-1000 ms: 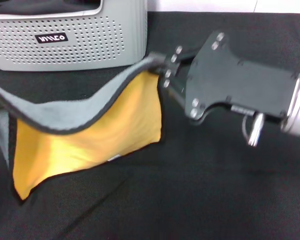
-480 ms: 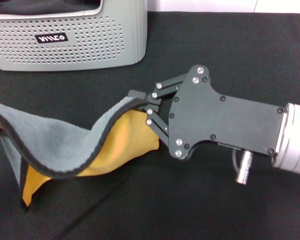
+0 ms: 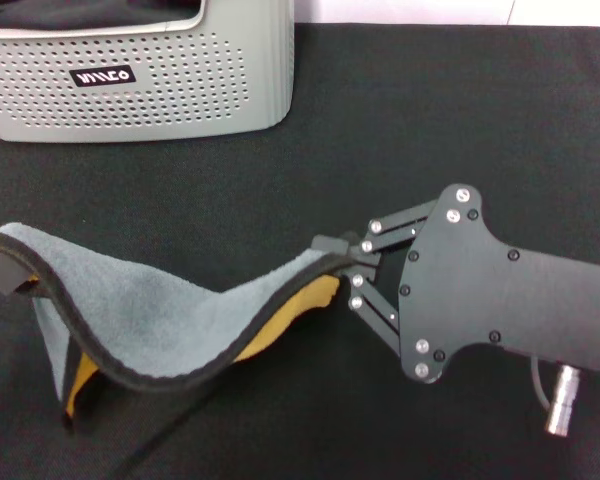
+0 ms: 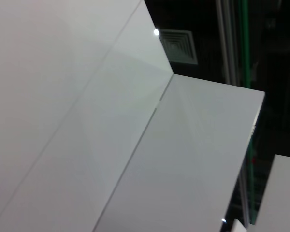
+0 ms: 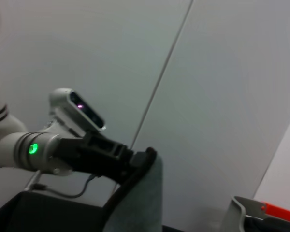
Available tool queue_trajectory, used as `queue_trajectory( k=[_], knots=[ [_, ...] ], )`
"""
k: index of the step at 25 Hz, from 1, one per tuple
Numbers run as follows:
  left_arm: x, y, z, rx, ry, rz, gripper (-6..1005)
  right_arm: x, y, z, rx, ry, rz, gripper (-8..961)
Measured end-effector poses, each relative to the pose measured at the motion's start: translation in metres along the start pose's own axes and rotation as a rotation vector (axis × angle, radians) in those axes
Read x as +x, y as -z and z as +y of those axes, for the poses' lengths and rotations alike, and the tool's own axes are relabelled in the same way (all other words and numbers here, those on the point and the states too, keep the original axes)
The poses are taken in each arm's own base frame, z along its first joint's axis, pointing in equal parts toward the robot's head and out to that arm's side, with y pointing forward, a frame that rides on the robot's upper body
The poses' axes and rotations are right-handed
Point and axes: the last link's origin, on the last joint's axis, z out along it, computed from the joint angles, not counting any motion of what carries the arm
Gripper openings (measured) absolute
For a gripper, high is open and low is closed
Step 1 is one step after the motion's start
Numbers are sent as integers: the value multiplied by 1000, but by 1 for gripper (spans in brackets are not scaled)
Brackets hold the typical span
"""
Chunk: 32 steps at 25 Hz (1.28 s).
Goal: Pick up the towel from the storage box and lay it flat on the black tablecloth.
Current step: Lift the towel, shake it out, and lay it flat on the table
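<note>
The towel (image 3: 160, 320) hangs stretched between my two grippers, well above the black tablecloth (image 3: 430, 120). Its grey-blue face is up and the yellow face shows only underneath. My right gripper (image 3: 332, 262) is shut on the towel's right corner, near the middle of the head view. My left gripper (image 3: 0, 272) is at the far left edge, shut on the other corner. The right wrist view shows the left gripper (image 5: 140, 159) pinching the towel (image 5: 142, 203). The light grey storage box (image 3: 180, 80) stands at the back left.
The tablecloth covers the whole table in view. The right arm's black body (image 3: 500, 300) lies across the near right. A dark fold in the cloth (image 3: 170, 435) runs below the towel. The left wrist view shows only walls and ceiling.
Both grippers have moved toward the near side and down with the towel. The towel has sunk and turned over, so the yellow face that hung in view is now mostly hidden under the grey-blue face.
</note>
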Motion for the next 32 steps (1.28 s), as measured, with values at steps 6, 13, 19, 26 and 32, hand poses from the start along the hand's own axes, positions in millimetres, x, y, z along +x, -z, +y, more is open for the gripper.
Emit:
queue_trajectory(
  k=[6,13,19,26,32],
  knots=[
    [5,-9,-1,-68,28,-37,8,-5,7,2,-18,10,-2,15],
    [10,-13,2,-115,62,-70,7,-18,11,6,-52,42,-29,16],
    [11,-18,5,-151,87,-93,7,-19,19,10,-67,40,-24,16],
    [19,-19,12,-192,94,-114,7,-23,31,15,-86,44,-25,16],
    [24,-20,16,-214,105,-125,7,-29,39,17,-96,63,-27,16]
  ],
)
